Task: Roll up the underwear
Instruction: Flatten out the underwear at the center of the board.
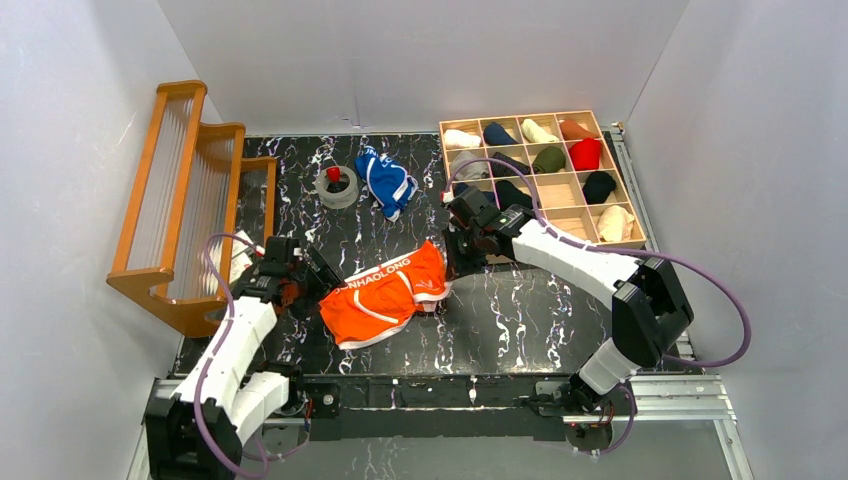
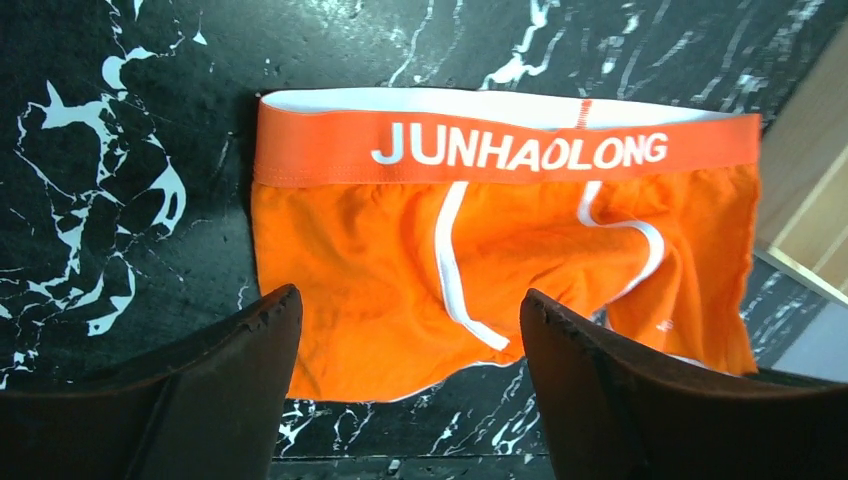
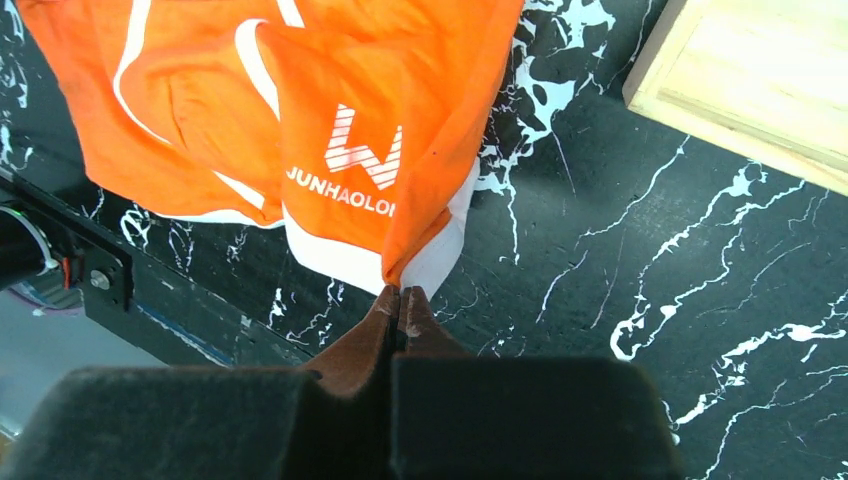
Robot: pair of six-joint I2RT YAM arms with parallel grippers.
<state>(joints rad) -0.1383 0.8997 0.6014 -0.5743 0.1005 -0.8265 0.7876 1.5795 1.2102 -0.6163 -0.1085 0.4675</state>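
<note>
Black marble-look table with white veins, plain white walls on three sides. At the back right sits a shallow wooden box, split by thin slats into square cells. Many of those cells hold one soft rolled bundle each: white, navy, cream and rust along the back row, then grey, olive, red and black nearer, with another cream one at the right edge. On the left, a stepped wooden rack with clear slats leans by the wall. A grey roll of tape lies flat with something small and red inside its ring. Just right of it are the blue briefs, crumpled, white stripes showing.

Centre of the table now: the orange briefs lie spread out, smooth stretchy fabric, white piping curving down the front and a broad waistband lettered JUNHAOLONG. The left gripper hangs over them, jaws wide, dark fingers either side of the front panel and nothing between the tips. The right gripper is pinched tight on a white-hemmed leg corner, the cloth puckering up into the closed tips.
</note>
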